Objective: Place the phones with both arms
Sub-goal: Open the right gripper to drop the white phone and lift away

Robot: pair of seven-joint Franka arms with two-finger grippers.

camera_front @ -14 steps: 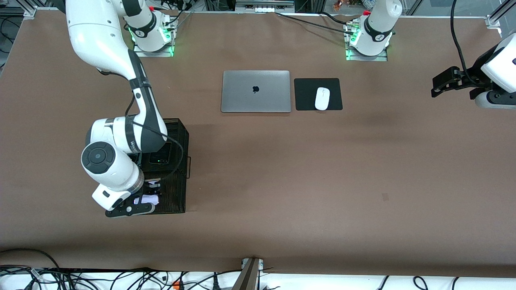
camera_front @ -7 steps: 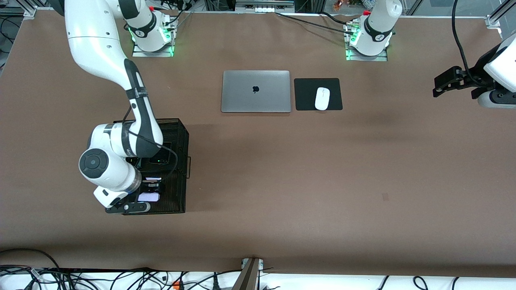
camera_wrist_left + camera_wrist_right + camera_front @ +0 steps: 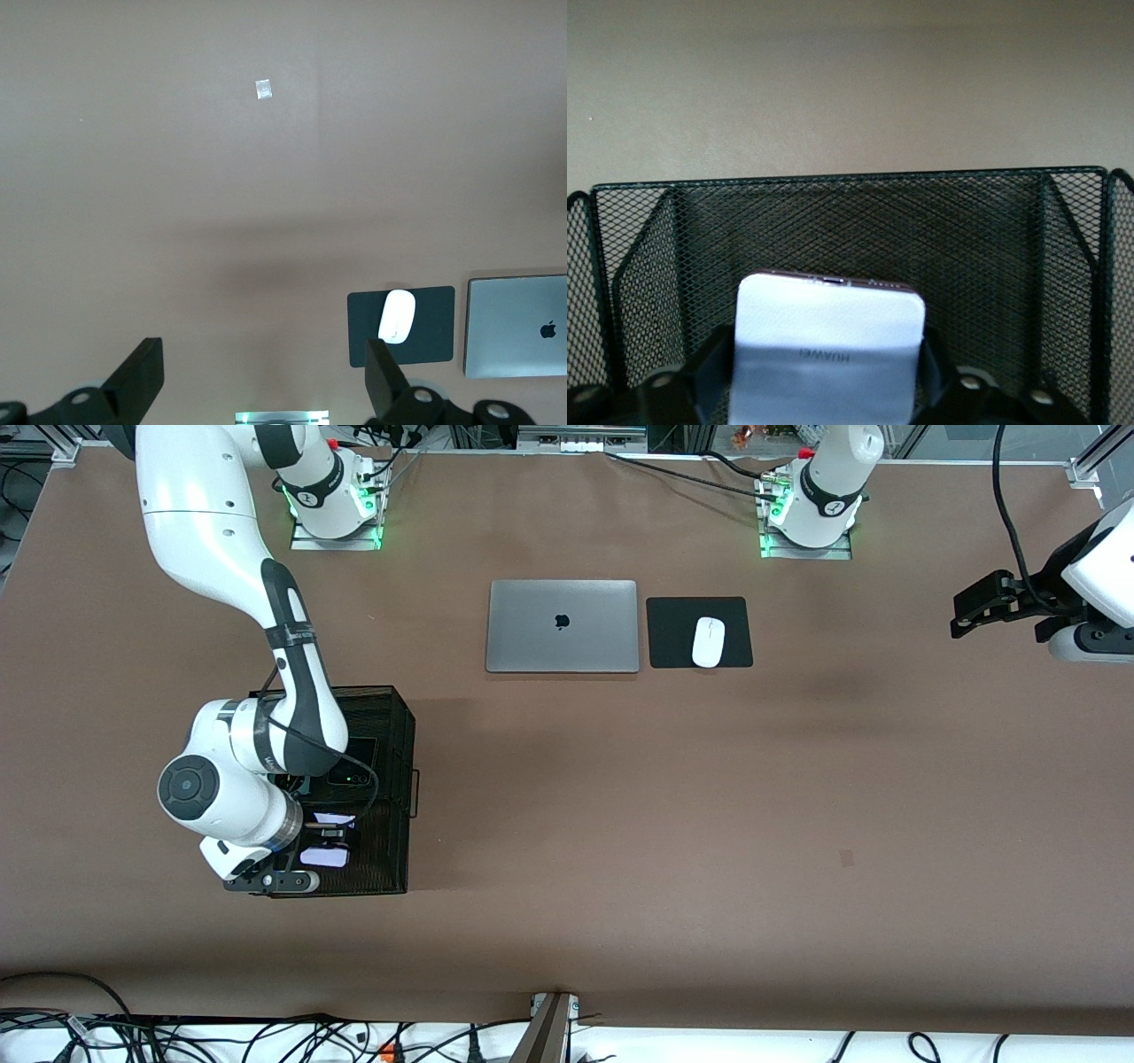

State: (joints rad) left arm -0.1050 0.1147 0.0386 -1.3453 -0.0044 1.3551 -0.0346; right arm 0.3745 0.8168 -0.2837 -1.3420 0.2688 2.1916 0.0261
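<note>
Right gripper [image 3: 330, 845] down inside black mesh basket [image 3: 399, 717], lower and closer over the slot than a second ago, arm shifted toward the right arm's end of the table. Pale-lilac phone [image 3: 826, 359] lying between the fingers [image 3: 709, 372] in a basket compartment; fingers look just parted off its edges, though contact hard to rule out. Likely release under way. Dark phone [image 3: 351, 766] already in the compartment nearer the bases. Left gripper [image 3: 266, 390] waiting, spread wide, empty, over bare brown table [image 3: 709, 824]. Laptop [image 3: 562, 626], mouse [image 3: 708, 641] on pad untouched.
</note>
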